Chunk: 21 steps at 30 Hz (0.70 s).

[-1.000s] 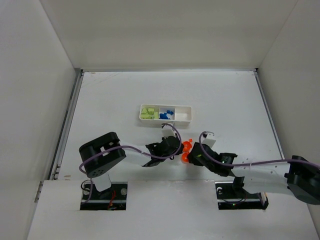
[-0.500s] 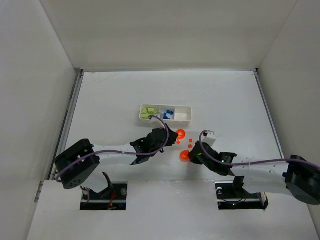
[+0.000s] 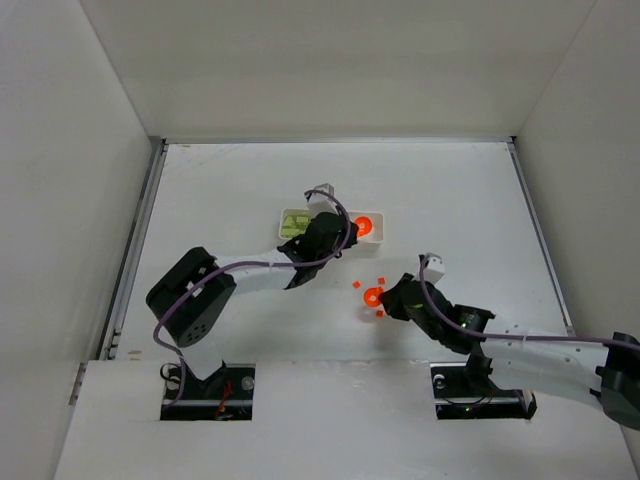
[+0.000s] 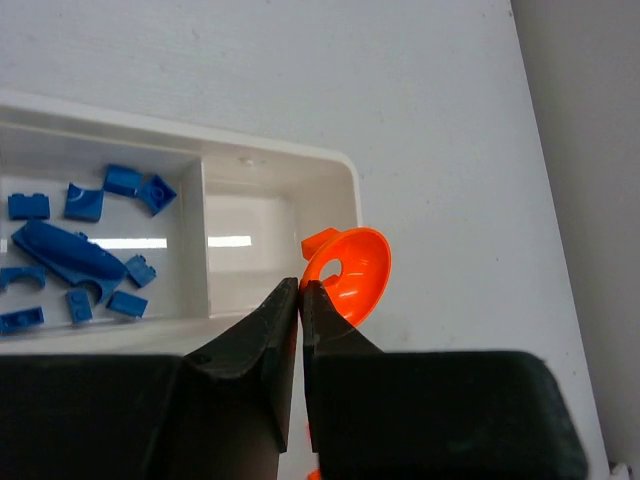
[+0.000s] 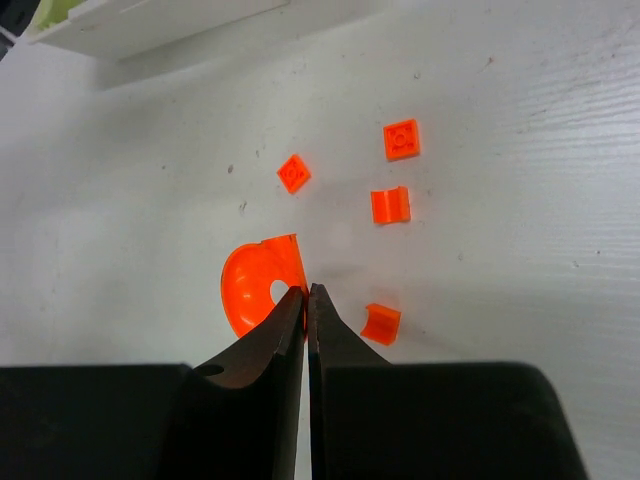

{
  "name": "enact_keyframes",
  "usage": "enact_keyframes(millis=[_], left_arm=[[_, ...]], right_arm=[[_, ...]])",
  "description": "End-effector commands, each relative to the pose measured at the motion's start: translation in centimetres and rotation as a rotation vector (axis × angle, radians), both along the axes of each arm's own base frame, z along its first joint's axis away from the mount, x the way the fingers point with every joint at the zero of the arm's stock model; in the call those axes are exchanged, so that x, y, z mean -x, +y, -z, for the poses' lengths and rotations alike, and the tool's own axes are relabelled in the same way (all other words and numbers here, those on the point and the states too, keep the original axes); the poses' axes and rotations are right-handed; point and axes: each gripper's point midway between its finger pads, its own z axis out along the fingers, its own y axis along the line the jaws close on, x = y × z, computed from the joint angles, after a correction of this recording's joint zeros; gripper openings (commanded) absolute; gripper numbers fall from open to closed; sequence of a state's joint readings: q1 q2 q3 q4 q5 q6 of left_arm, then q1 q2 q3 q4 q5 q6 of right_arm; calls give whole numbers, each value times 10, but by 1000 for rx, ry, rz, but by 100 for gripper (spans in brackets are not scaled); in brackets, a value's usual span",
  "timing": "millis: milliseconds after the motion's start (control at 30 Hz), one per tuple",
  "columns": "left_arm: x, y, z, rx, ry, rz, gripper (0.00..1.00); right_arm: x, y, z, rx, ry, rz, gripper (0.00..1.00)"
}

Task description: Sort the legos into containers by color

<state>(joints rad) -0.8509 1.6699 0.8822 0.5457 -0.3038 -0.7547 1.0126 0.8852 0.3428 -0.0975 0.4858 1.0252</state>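
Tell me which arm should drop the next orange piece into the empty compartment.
Left. Its end effector grips an orange dish right at the empty end compartment. The right end effector pinches an orange ring above the table, away from that compartment.

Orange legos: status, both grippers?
Left gripper shut on orange dish, at empty end compartment of tray. Right gripper shut on second orange dish. Four small orange bits loose on table. Nothing blocking.

Overhead downward; close wrist views perhaps share tray.
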Motion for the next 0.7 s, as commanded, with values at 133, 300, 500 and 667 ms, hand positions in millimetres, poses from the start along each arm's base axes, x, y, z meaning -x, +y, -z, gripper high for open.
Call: enact_keyframes(millis=[133, 300, 500, 667], left_arm=[[-27, -12, -3, -40, -14, 22, 12], [-28, -7, -11, -58, -42, 22, 28], [-2, 12, -17, -76, -60, 35, 27], [48, 29, 10, -137, -20, 91, 27]], right_arm=[[-24, -4, -40, -21, -113, 22, 9], [-57, -9, -68, 2, -180, 42, 9], [-111, -13, -92, -6, -235, 82, 9], [-151, -5, -91, 45, -245, 99, 9]])
